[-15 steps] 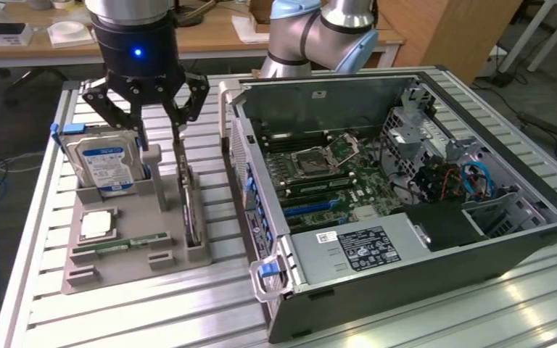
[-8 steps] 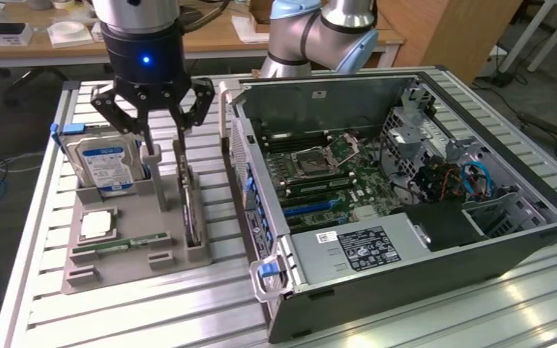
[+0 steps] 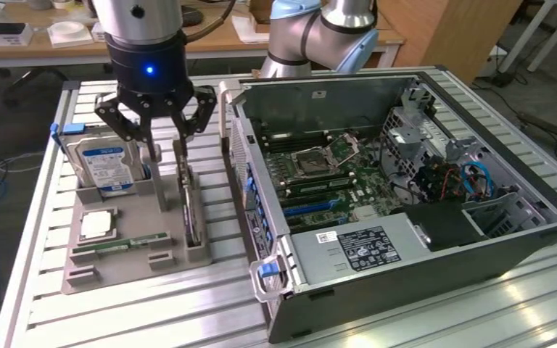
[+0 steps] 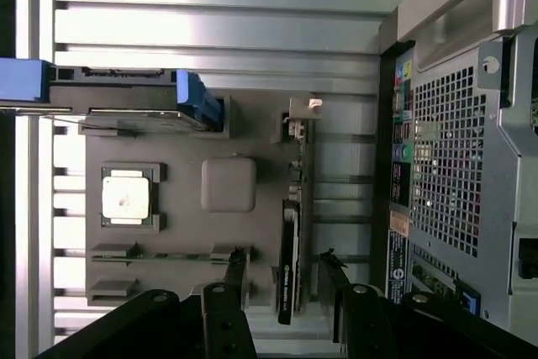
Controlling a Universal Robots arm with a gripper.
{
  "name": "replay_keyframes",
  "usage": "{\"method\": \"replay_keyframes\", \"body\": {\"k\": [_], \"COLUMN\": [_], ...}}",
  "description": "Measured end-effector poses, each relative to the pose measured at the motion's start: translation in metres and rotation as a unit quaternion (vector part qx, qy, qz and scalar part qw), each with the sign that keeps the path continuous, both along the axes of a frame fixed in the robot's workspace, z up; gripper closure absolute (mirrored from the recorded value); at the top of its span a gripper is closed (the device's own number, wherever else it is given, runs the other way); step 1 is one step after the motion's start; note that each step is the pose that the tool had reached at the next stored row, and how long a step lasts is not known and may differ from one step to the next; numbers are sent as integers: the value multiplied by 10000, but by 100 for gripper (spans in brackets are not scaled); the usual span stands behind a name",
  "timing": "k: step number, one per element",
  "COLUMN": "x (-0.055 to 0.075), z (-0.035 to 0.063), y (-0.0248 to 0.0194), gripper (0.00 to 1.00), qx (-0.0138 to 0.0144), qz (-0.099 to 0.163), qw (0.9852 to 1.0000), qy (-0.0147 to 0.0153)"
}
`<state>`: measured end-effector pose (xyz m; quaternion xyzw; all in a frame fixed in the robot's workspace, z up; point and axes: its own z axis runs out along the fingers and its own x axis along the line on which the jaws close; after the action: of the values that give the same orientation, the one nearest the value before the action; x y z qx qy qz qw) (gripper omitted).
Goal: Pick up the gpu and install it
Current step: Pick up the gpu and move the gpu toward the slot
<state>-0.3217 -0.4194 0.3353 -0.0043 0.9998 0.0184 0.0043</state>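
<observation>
The gpu is a thin dark card standing on edge in a slot of the grey holder tray, on the side nearest the computer. My gripper hangs open just above the card's far end. In the wrist view the gpu runs edge-on between my two black fingers, which stand one on each side of it, apart from it. Nothing is held.
The tray also holds a silver hard drive with a blue-white label, a square processor and a green memory stick. The open computer case lies close beside the tray, its motherboard exposed. My arm's base stands behind.
</observation>
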Motion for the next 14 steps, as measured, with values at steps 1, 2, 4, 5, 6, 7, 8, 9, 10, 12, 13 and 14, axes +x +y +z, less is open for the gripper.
{"method": "replay_keyframes", "body": {"k": [1,2,4,5,6,7,8,9,10,12,13,14], "x": [1,2,2,2,2,2,3,4,6,22,41,61], "z": [-12,-30,-66,-84,-104,-122,-139,-157,-175,-212,-231,-249], "y": [-11,-25,-42,-50,-59,-68,-84,-108,-135,-172,-177,-180], "gripper": [53,53,53,53,53,53,53,53,53,53,53,53], "qx": [0,0,0,0,0,0,0,0,0,0,0,0], "qz": [0,0,1,1,0,1,0,0,0,0,0,0], "qw": [10000,10000,10000,10000,10000,10000,10000,10000,10000,10000,10000,10000], "qy": [0,0,0,0,-1,0,1,0,0,-1,0,-1]}}
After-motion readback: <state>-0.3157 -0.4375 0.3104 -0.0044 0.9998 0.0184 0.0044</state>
